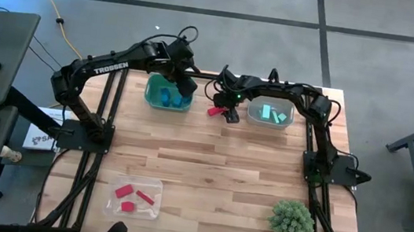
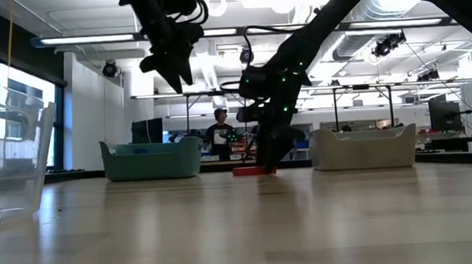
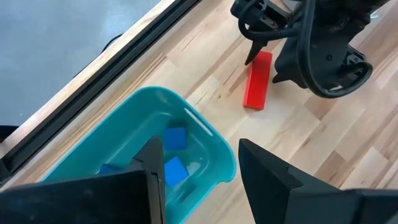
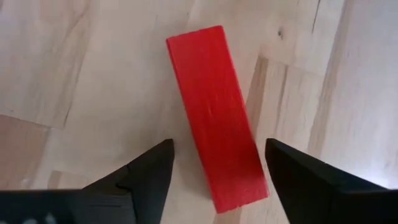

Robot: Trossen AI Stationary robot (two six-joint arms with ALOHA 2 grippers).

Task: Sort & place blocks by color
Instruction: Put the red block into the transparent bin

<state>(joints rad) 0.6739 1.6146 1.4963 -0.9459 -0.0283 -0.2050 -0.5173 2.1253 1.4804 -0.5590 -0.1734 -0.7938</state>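
Note:
A red bar block [image 4: 208, 87] lies flat on the wooden table [image 1: 217, 165], between the teal bin and the grey bin. My right gripper [image 4: 217, 146] stands over it, pointing down, open. One finger is on each long side of the bar, with a narrow gap to each. My left gripper [image 3: 199, 152] hangs open and empty above the teal bin [image 1: 163, 103], which holds blue blocks [image 3: 175, 138]. The grey bin [image 1: 253, 115] holds light teal blocks [image 1: 272, 112]. The clear bin [image 1: 152, 212] at the near left holds red blocks [image 1: 125, 191].
A spiky green plant-like ball [image 1: 291, 220] sits near the table's near right corner. The middle of the table lies bare between the far bins and the clear bin. A person [image 2: 219, 133] stands in the room beyond the far edge.

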